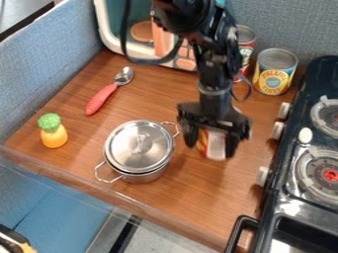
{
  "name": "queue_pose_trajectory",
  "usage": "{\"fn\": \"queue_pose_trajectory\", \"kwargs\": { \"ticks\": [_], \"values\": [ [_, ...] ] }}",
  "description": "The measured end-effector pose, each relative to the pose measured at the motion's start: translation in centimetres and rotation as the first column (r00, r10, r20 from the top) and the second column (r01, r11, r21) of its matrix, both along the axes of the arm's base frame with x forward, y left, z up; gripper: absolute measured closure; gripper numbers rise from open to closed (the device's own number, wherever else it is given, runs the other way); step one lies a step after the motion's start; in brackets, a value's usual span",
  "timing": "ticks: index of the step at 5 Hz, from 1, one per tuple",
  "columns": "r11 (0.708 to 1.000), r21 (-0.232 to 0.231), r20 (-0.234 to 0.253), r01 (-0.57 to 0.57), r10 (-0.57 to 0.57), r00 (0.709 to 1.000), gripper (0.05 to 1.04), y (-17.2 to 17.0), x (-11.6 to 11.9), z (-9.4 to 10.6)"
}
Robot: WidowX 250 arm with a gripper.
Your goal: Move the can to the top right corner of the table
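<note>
Black pincer (211,147) around one can (216,146), two cans (272,81) beyond

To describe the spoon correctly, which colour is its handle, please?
The handle is red or coral-pink, seen in the camera view.

Black jointed arm (214,64), narrow grey ring (214,90) low down, looping dark cables (125,29), blocky black fingers (190,132).
</note>
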State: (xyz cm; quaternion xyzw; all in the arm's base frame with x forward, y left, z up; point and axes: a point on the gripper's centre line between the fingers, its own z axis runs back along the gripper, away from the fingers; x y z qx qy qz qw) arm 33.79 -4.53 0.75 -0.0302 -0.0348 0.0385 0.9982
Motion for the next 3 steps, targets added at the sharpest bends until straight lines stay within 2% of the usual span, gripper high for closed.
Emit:
{"fn": "queue_pose_trajectory", "kwargs": {
  "ticks": [1,2,3],
  "values": [
    [1.0,0.01,0.005,-0.019,0.019,1.0,0.085,1.3,2.6,-0.3],
    [1.0,0.021,0.013,0.024,-0.024,1.0,0.085,1.3,4.3,-0.1],
    [0.996,0.045,-0.023,0.08,-0.079,0.997,0.085,0.6,3.4,-0.2]
  ]
}}
